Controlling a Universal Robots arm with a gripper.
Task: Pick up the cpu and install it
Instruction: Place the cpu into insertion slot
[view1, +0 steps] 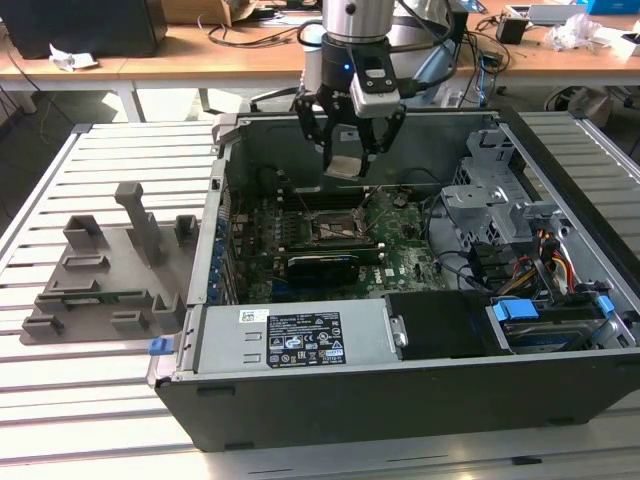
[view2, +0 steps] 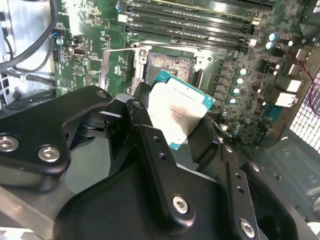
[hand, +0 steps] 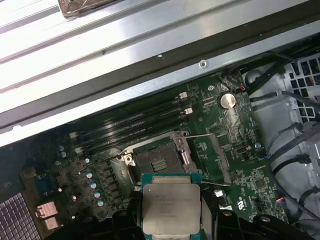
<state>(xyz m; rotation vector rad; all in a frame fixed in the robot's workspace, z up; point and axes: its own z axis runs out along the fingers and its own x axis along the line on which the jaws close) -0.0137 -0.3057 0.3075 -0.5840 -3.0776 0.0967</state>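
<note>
Socket (hand: 156, 164) clear below claw (view1: 350, 160) and cpu (view2: 175, 112)

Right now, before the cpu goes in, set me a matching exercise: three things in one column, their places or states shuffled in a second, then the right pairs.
Things
1. cpu
2. socket
3. fixture

Places or states
A. on the table, to the exterior view's left of the case
B. gripped by the jaws, above the board
C. open and empty, on the board

Pairs: 1-B, 2-C, 3-A
</note>
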